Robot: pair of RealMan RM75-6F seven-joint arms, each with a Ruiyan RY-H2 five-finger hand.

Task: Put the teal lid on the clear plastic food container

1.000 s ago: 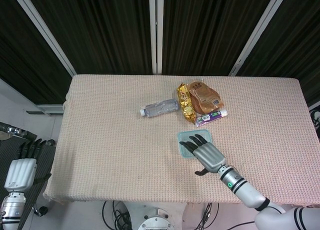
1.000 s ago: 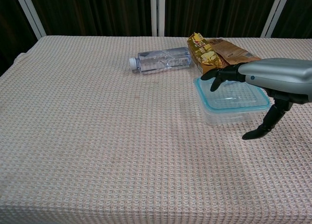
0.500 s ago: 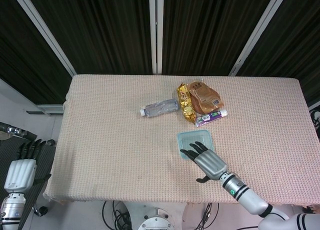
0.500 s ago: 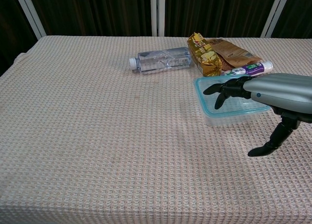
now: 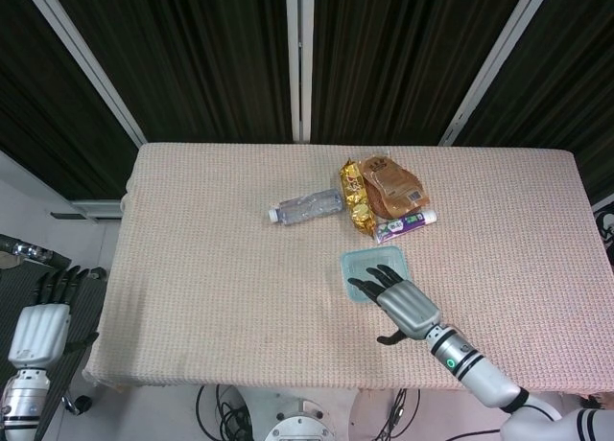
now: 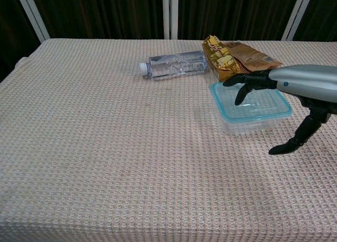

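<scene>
The clear plastic food container (image 5: 372, 266) (image 6: 235, 125) stands right of the table's middle. The teal-rimmed lid (image 5: 376, 260) (image 6: 261, 108) lies flat on top of it. My right hand (image 5: 404, 303) (image 6: 295, 82) is over the container's near right part, holding nothing. Its fingers are spread and bent down toward the lid, and its thumb hangs beside the container. Whether the fingertips touch the lid cannot be told. My left hand (image 5: 39, 330) is off the table, beside its left edge, with fingers straight and empty; only the head view shows it.
A clear water bottle (image 5: 307, 208) (image 6: 172, 64) lies on its side behind the container. Gold and brown snack bags (image 5: 382, 190) (image 6: 231, 58) and a tube (image 5: 408, 224) lie at the back right. The table's near edge (image 5: 288, 383) is close behind my right wrist.
My right hand drew back toward the near edge and dipped, then rose and moved slightly right over the lid. The container, lid and left hand have not moved.
</scene>
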